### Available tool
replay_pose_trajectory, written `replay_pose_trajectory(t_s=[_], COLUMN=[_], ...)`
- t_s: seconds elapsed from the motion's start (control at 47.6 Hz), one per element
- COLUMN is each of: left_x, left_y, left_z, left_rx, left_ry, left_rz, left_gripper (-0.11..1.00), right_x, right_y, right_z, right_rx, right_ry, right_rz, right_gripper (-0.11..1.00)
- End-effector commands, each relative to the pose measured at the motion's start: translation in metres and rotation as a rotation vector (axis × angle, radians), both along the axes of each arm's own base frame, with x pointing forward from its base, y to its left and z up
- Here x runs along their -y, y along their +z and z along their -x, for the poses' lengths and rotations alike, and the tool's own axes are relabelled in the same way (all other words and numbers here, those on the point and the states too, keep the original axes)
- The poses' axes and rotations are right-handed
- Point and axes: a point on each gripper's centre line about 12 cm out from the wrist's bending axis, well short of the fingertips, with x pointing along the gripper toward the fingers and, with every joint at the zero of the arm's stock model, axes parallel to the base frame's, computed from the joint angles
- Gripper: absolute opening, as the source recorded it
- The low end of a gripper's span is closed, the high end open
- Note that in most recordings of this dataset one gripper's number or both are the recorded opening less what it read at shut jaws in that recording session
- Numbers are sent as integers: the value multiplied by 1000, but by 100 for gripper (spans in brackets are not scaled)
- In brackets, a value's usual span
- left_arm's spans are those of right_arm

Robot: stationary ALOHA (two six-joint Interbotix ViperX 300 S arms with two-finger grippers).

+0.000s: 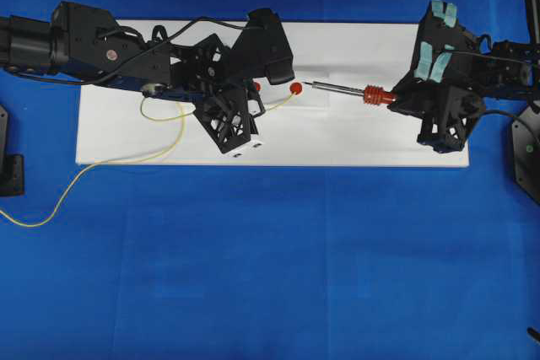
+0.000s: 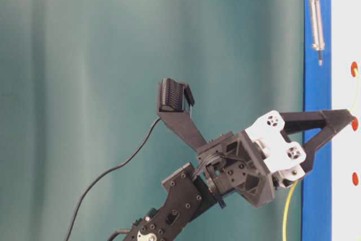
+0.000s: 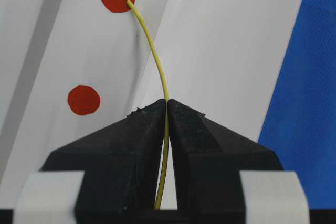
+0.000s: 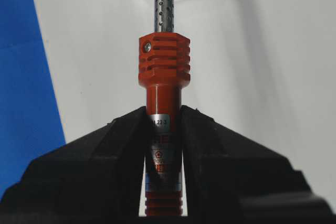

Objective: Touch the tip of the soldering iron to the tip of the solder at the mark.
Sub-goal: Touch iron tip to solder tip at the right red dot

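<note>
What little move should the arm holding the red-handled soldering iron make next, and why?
Probably a short slide of the right gripper toward the left. It is shut on the red-handled, silver-shafted soldering iron, whose tip stops just short of the red round mark. The thin yellow solder wire, pinched in the left gripper, already ends on that mark.

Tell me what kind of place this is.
Probably a robotics lab bench: two arms over a blue cloth, a white board with red marks, and a plain teal backdrop.
</note>
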Motion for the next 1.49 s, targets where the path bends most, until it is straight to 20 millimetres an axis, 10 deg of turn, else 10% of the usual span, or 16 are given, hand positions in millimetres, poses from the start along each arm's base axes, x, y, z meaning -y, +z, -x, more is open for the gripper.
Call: replay_pose_trajectory(t_s=[0.0,1.472], left_x=[-1,-4], left_y=[12,12], left_z=[-4,-3], left_rx=[33,18], left_ry=[1,6], left_rz=[-5,-4], left_gripper=[3,3], right_x=[2,6], right_y=[6,-11], right_z=[-6,-24], right_rx=[21,-71], right_ry=[-4,-9], right_rz=[4,-26], right_gripper=[6,6])
